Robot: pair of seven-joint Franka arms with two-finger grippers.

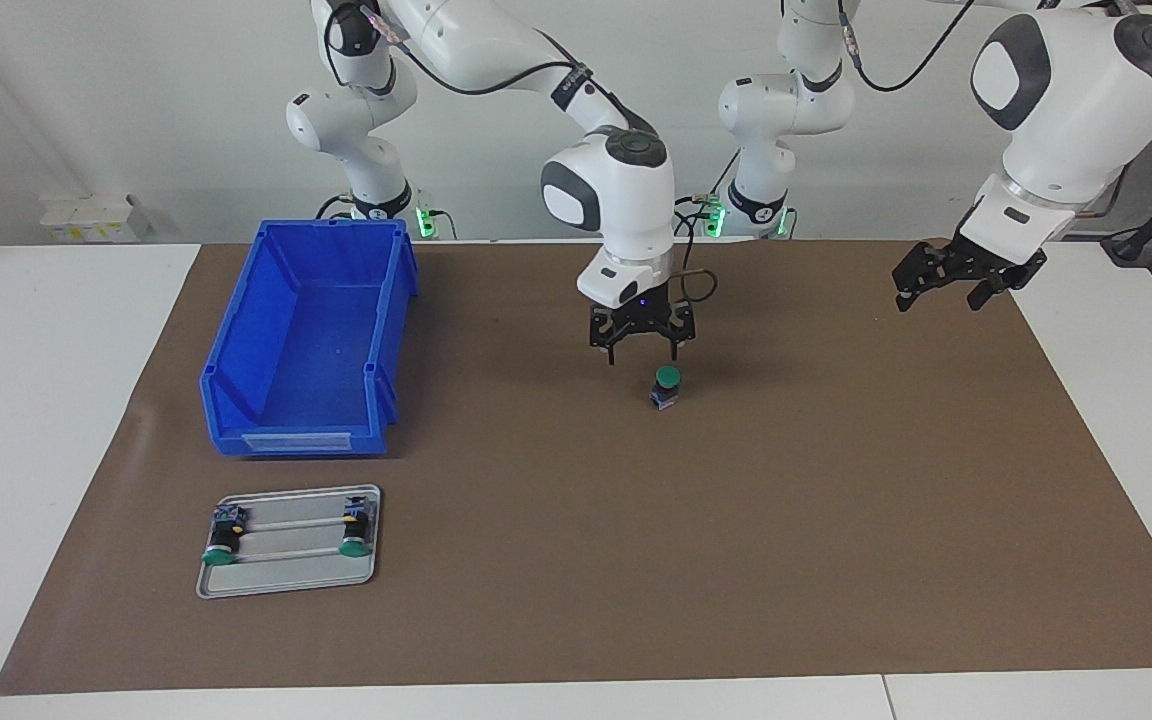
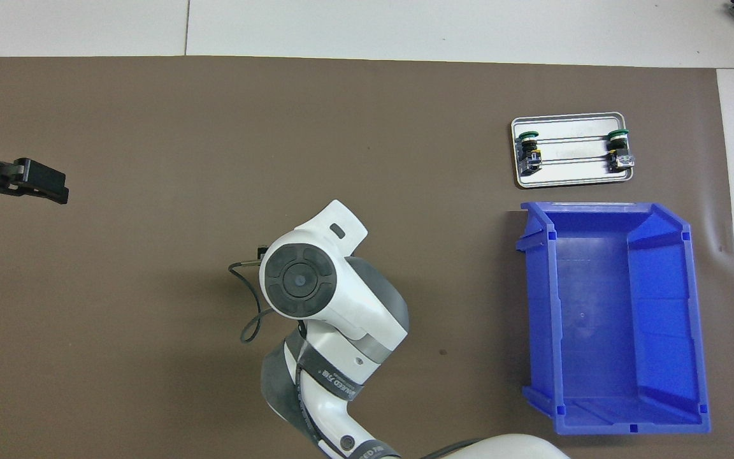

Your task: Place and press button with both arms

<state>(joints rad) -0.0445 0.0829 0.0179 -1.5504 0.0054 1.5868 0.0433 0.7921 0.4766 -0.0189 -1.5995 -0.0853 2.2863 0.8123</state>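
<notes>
One button (image 1: 667,387) stands upright on the brown mat (image 1: 836,500) mid-table, green cap up. My right gripper (image 1: 643,356) hangs open just over it, fingertips clear of the cap and holding nothing. From overhead the right arm's wrist (image 2: 306,280) hides both that gripper and the button. My left gripper (image 1: 941,290) (image 2: 42,185) waits open and empty, raised over the mat's edge at the left arm's end of the table.
An empty blue bin (image 1: 316,340) (image 2: 615,319) sits toward the right arm's end. Farther from the robots than the bin lies a metal tray (image 1: 286,583) (image 2: 571,180) with two more green-capped buttons (image 1: 224,540) (image 1: 356,535) lying on their sides.
</notes>
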